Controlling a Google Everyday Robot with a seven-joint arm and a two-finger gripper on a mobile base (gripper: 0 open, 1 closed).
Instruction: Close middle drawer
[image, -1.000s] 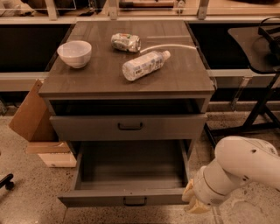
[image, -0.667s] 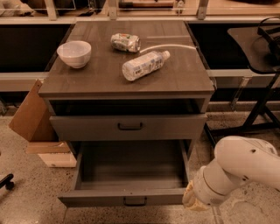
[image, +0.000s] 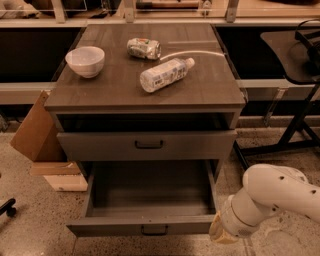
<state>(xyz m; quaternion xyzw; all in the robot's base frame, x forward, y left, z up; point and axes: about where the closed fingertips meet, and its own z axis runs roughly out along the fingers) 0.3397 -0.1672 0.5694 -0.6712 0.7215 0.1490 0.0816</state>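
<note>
The middle drawer (image: 145, 229) is pulled far out of the grey-brown cabinet (image: 145, 95). Its deep box is empty, and its low front carries a small dark bar handle. Above it, the top drawer (image: 147, 145) stands slightly out. The lowest drawer is hidden under the open one. My white arm (image: 275, 200) comes in from the lower right. The gripper (image: 221, 234) sits at the arm's end, right beside the right front corner of the middle drawer's front.
On the cabinet top lie a white bowl (image: 85, 61), a crushed can (image: 143, 48) and a plastic bottle (image: 165, 74) on its side. A cardboard piece (image: 32, 132) and a wood block (image: 65, 180) stand left of the cabinet. A black stand (image: 300, 100) is at the right.
</note>
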